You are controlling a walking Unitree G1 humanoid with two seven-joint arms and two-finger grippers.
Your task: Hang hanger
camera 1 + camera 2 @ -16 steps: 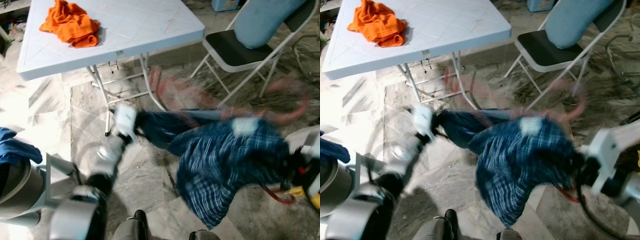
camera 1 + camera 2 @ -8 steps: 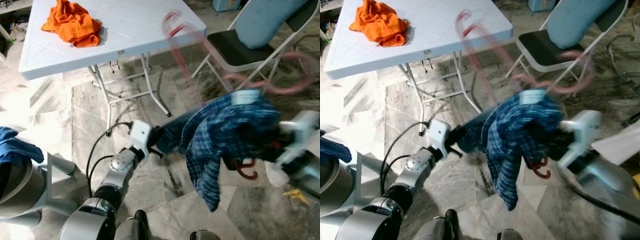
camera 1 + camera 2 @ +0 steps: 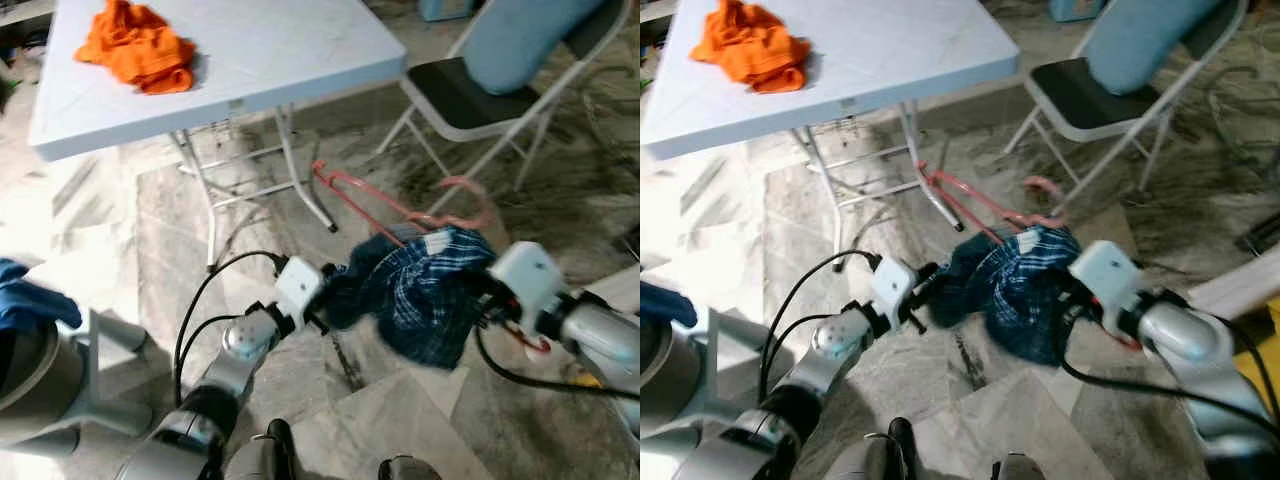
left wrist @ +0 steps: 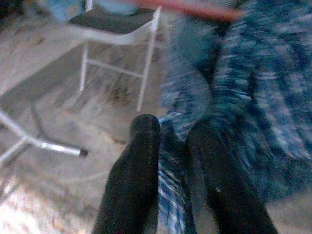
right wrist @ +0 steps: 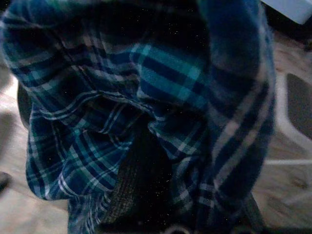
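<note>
A blue plaid shirt (image 3: pixel 425 305) hangs bunched between my two grippers, above the marble floor. My left gripper (image 4: pixel 170 134) is shut on a fold of it; the cloth sits pinched between both black fingers (image 4: pixel 139 165). A pink-red hanger (image 3: pixel 370 195) sticks out of the top of the shirt toward the table legs. Its red hook (image 3: pixel 530 345) shows just under my right wrist. My right gripper (image 3: pixel 488 300) is buried in the shirt from the right and carries hanger and shirt. In the right wrist view plaid cloth (image 5: pixel 161 97) drapes over it.
A white folding table (image 3: pixel 250 60) with an orange cloth (image 3: pixel 135 45) stands ahead on the left. A folding chair (image 3: pixel 470 90) with a pale blue cover (image 3: pixel 530 40) stands ahead on the right. A bin with blue cloth (image 3: pixel 30 305) is at my left.
My right gripper has come down and inward, bringing shirt and hanger closer to the left gripper. The hanger has swung down from table height. The left gripper keeps its hold.
</note>
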